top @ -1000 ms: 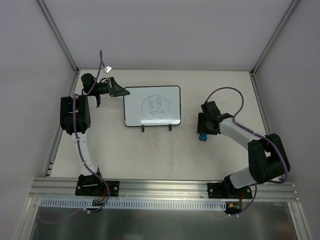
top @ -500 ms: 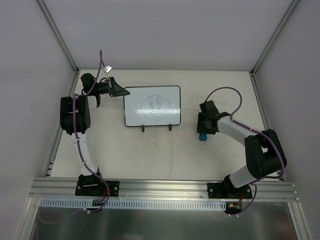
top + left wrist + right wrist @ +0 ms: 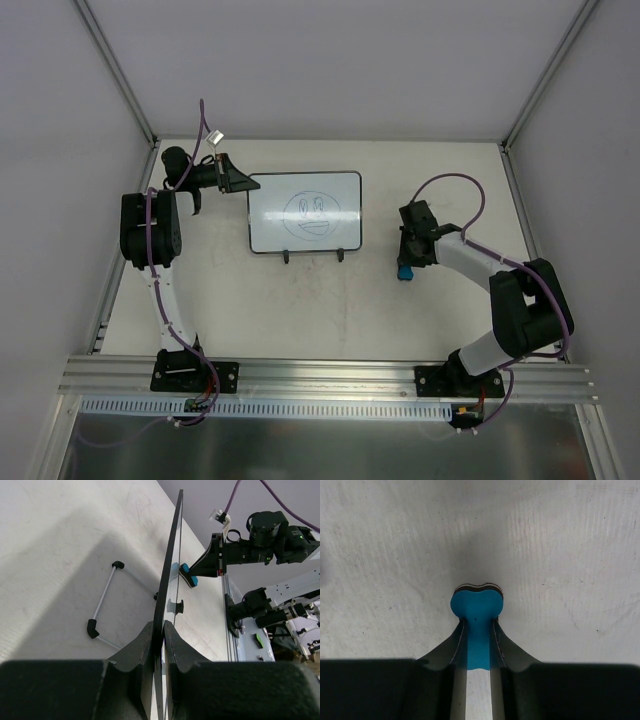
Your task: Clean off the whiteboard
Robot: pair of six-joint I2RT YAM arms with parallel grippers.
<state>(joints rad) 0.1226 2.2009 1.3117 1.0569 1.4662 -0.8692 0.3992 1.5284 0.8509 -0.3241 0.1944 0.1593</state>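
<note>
The whiteboard [image 3: 305, 212], white with a thin black frame and a drawn smiling face, stands tilted on two black feet at the table's middle back. My left gripper [image 3: 240, 182] is shut on its left edge; in the left wrist view the board's edge [image 3: 170, 565] runs between the closed fingers [image 3: 145, 642]. My right gripper [image 3: 408, 262] is shut on the blue bone-shaped eraser [image 3: 405, 271], right of the board and apart from it. In the right wrist view the eraser [image 3: 476, 610] sticks out past the fingertips, just above the table.
A wire stand with black ends [image 3: 102, 600] lies behind the board in the left wrist view. The table's metal rail [image 3: 330, 375] runs along the near edge. White walls enclose the table on three sides.
My right gripper has closed on the eraser, staying almost in place. The board has rocked a little in my left gripper, which stays in place.
</note>
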